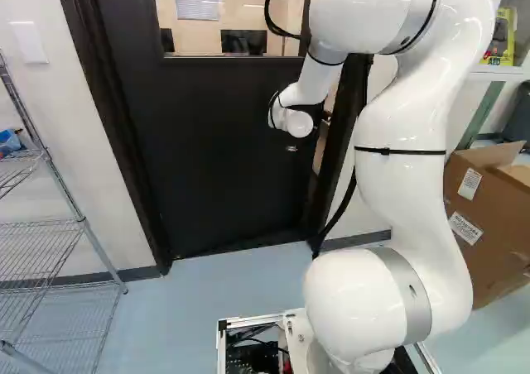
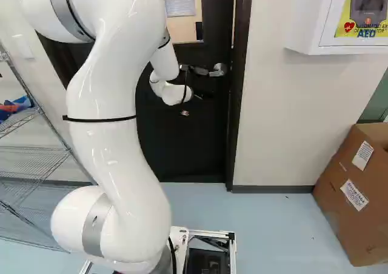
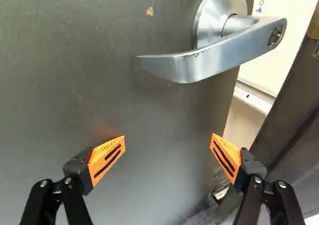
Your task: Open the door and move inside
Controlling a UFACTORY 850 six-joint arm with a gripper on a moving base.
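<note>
Subject of inspection: a dark, flat door with a glass window in its upper part (image 1: 224, 134), standing ahead of the white jointed arm (image 1: 402, 155). The door is ajar. In the wrist view a gap shows between its edge and the dark door frame (image 3: 294, 100), with pale surfaces visible beyond and a dark ribbed mat (image 3: 202, 215) low in the opening.

The silver metal lever handle (image 3: 209, 58) is mounted close to the door's open edge, on a round plate, its free end pointing away from that edge. Nothing grips it.

The black two-fingered gripper (image 2: 204, 94) is dark against the dark door in the right base view, so its outline there is probably only partly readable. The wrist view is clear: the fingers stand wide apart, their orange pads (image 3: 107, 159) holding nothing. The gripper faces the door below the handle, apart from it.

Surroundings: a wire shelving rack (image 1: 50, 225) stands at the left of the left base view. A brown cardboard box with white labels (image 2: 357, 189) is on the blue-grey floor (image 2: 273, 225) at the right of the right base view, below and beyond a white wall cabinet (image 2: 303, 19).
</note>
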